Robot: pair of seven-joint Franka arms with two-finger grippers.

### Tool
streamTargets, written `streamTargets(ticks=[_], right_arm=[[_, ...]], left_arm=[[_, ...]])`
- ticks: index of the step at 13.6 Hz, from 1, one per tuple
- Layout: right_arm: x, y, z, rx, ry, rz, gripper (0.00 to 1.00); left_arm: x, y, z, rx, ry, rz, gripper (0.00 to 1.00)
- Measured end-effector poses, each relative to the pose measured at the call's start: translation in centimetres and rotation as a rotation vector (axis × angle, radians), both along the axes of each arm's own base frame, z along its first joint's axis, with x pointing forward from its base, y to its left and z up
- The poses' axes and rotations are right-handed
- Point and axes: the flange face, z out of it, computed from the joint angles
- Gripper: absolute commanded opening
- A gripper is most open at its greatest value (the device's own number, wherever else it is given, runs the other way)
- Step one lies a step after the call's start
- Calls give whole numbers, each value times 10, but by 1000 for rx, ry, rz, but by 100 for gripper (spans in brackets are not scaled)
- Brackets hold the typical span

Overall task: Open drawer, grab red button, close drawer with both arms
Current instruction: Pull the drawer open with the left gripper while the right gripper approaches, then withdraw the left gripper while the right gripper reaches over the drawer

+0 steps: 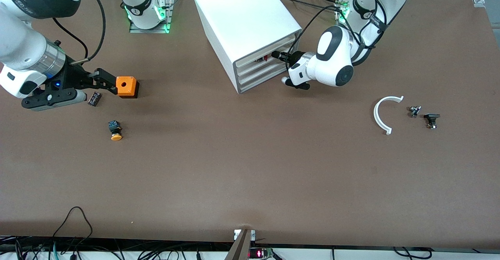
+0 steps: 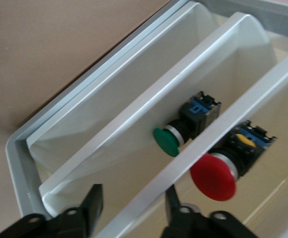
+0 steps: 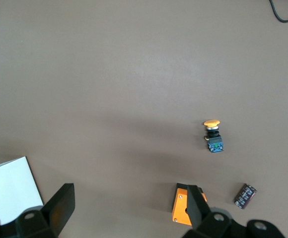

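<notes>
Left gripper (image 2: 134, 213) open, empty, at cabinet (image 1: 246, 25) front, red button (image 2: 214, 174) in drawer (image 2: 193, 148) just ahead, right gripper (image 3: 129, 210) open, waits.

Robotics lab: bolted arm bases (image 1: 148, 11), cable tangle (image 1: 70, 248) along table edge.

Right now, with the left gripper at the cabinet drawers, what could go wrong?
1. The red button lies beside a green button in the neighbouring drawer; the open left gripper could drop into the wrong one.
2. The drawer wall runs between its fingers, so closing may pinch plastic instead of the button.
3. The right gripper waits open high above the table and may nudge the orange box if it comes down.
</notes>
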Motion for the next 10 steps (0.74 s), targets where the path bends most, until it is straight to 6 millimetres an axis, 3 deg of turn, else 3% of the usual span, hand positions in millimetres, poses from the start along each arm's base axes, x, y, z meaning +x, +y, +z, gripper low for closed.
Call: streamTargets(ticks=[3,7,8,9,10], right_arm=[[1,24,-4,78,10,52,100],[13,113,-20,147,0,171,100],[14,132,-22,149,-6,198,100],[15,146,-22,151,-11,219,100],[16,157,-20,154,-19,241,100]], left_arm=[[14,13,2,-15,-34,20,0],[84,85,17,5,-212,75,0],[92,94,19,0,-232,82,34],[97,98,21,-4,-248,85,99],[99,100,22,-1,-257,93,100]])
